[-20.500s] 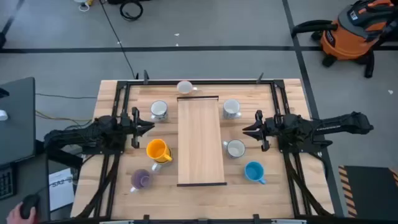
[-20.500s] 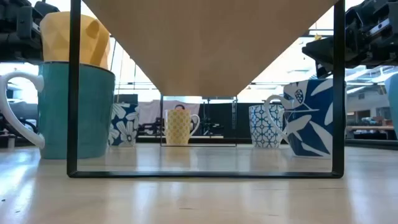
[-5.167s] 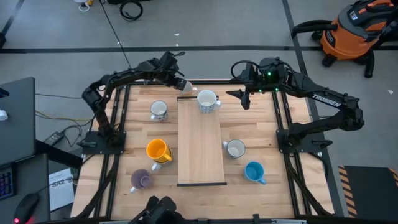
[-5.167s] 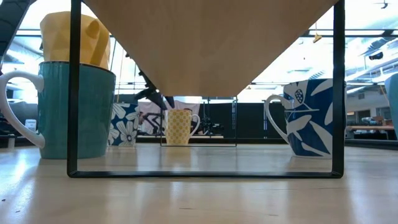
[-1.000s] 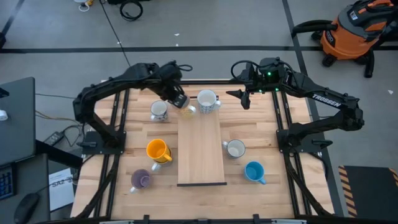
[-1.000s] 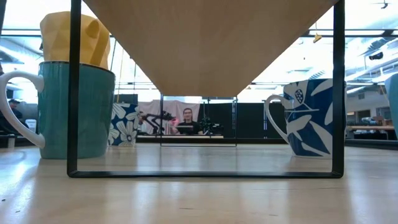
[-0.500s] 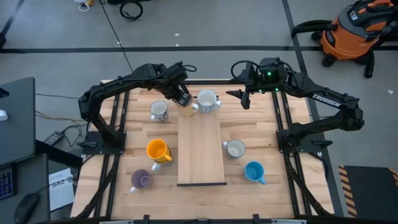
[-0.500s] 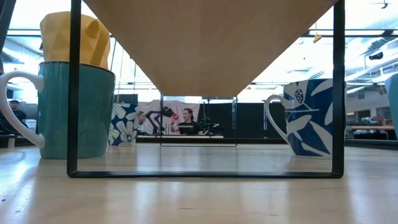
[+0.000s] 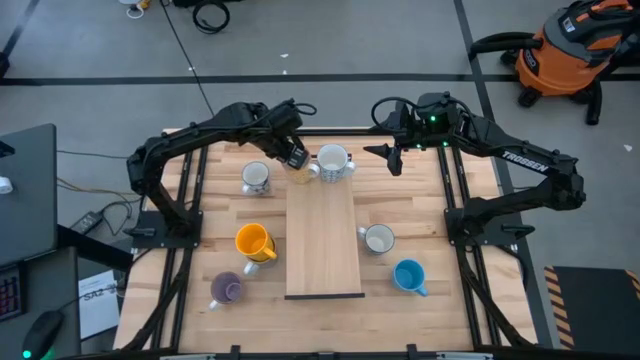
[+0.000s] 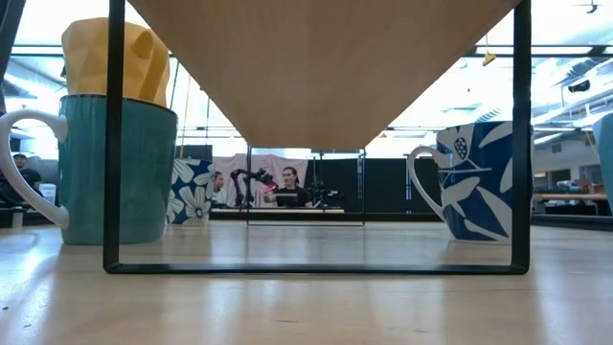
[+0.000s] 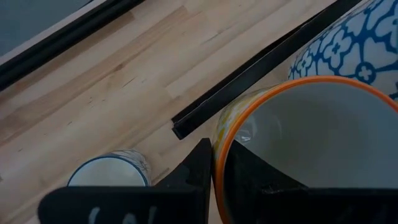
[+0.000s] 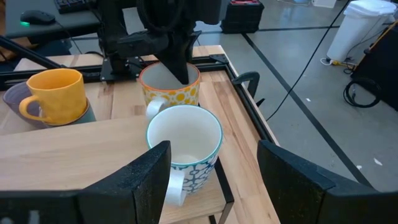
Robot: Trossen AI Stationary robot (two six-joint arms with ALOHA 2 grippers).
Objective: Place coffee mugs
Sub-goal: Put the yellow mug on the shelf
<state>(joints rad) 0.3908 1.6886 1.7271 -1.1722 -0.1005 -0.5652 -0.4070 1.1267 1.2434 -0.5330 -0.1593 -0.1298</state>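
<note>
Left gripper (image 9: 296, 165): closed narrowly on the rim of the yellow-dotted mug (image 12: 170, 91), one finger (image 11: 198, 169) outside the wall, the other inside; at about 11 o'clock of the table, at the far left corner of the board.
Right gripper (image 9: 384, 152): jaws spread wide, holding nothing; hangs at about 1 o'clock, just right of the blue-patterned mug.
Yellow-dotted mug: orange rim, white inside; sits at the board's far left corner, touching or nearly touching the blue-patterned mug.
Blue-patterned mug (image 9: 333, 161): upright on the far end of the wooden board (image 9: 322, 240), at 12 o'clock.
White mug, left (image 9: 256, 177): on the table at 10 o'clock, beside the board.
Yellow mug (image 9: 252, 243): left of the board, at 9 o'clock.
Purple mug (image 9: 227, 289): at 7 o'clock, near the front edge.
White mug, right (image 9: 378, 239): right of the board, at 3 o'clock.
Blue mug (image 9: 408, 276): at 5 o'clock.
Background: a person (image 10: 287, 187) visible in the low view, beyond the table.
</note>
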